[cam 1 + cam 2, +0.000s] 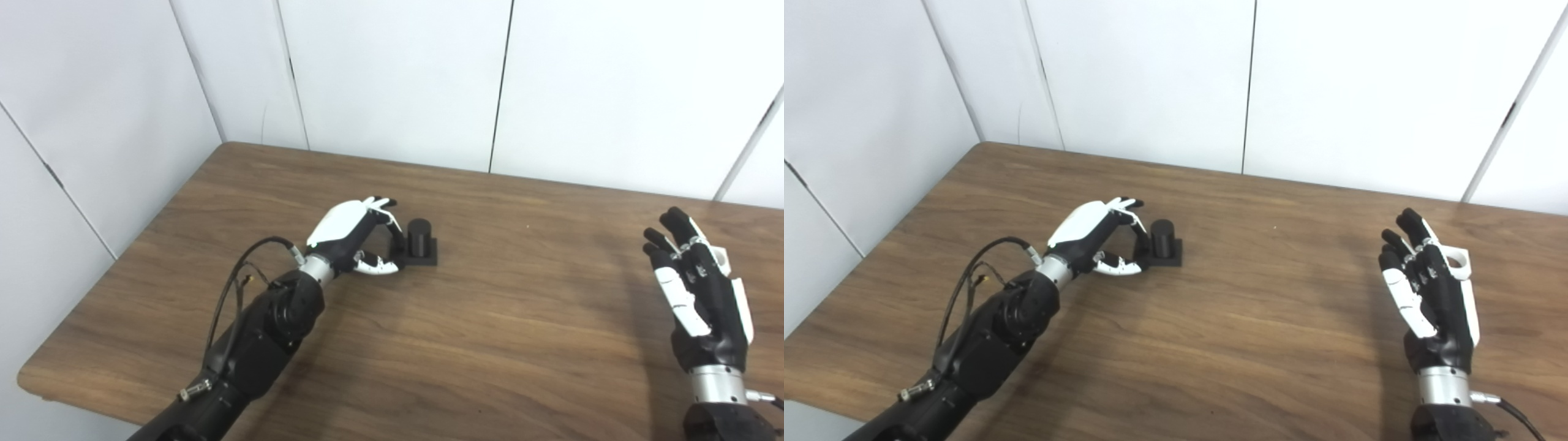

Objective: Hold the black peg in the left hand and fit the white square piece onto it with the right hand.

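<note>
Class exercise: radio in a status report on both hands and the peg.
Left hand partly shut, fingers beside black peg, no grip yet. Right hand open, empty. White square piece visible beside right hand. Nothing blocking.

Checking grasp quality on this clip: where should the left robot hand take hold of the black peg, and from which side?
Grip the black peg at the left edge of its square base, coming from its left, where the left robot hand already sits with fingers curled beside it. The flat square base lies low on the table and offers an edge to pinch.

Wooden table [490, 343] — white panelled walls [392, 79] behind it.
</note>
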`<action>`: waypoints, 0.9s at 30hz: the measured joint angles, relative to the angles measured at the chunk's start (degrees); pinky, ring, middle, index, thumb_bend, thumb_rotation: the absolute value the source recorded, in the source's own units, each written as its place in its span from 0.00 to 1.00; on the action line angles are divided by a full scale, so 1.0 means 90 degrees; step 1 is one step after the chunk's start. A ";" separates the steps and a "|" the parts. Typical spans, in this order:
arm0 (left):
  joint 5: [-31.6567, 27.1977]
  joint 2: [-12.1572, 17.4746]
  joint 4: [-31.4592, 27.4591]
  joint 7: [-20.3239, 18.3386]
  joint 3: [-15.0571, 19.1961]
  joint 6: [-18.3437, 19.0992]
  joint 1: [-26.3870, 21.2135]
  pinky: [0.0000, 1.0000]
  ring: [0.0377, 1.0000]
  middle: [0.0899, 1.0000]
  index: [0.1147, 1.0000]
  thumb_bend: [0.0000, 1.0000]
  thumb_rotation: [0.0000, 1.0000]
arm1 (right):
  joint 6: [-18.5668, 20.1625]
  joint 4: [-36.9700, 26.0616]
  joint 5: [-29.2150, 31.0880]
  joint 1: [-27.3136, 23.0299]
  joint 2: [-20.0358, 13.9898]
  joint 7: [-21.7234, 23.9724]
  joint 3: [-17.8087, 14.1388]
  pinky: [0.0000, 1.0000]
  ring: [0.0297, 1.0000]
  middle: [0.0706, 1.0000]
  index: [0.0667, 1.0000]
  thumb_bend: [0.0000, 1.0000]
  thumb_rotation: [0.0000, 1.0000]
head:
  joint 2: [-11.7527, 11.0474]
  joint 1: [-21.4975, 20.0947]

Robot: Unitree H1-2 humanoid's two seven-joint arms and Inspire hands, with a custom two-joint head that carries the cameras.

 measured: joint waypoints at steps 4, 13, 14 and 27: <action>0.0017 -0.0057 -0.0076 0.0029 -0.0134 -0.0198 0.0054 0.91 0.97 0.92 0.43 0.52 0.09 | -0.0018 0.0018 -0.0034 -0.0001 0.0000 -0.0016 0.0002 0.85 0.85 0.90 0.88 0.54 0.49 | 0.0049 -0.0107; 0.0262 -0.0212 -0.0239 0.0033 -0.0494 -0.0275 0.0049 0.91 0.97 0.92 0.43 0.52 0.09 | -0.0034 0.0028 -0.0043 -0.0001 0.0002 -0.0007 0.0002 0.85 0.85 0.90 0.87 0.57 0.50 | 0.0166 -0.0439; 0.0271 -0.0213 -0.0243 0.0033 -0.0516 -0.0284 0.0044 0.91 0.97 0.92 0.43 0.52 0.09 | -0.0034 0.0028 -0.0044 -0.0001 0.0004 -0.0008 0.0001 0.85 0.85 0.90 0.87 0.57 0.49 | 0.0185 -0.0536; 0.0303 -0.0497 -0.0237 0.0035 -0.0848 -0.0718 0.0022 0.91 0.97 0.91 0.43 0.52 0.09 | -0.0041 -0.0034 -0.0235 0.0012 0.0059 -0.0257 0.0004 0.83 0.84 0.89 0.87 0.58 0.51 | 0.0390 -0.1601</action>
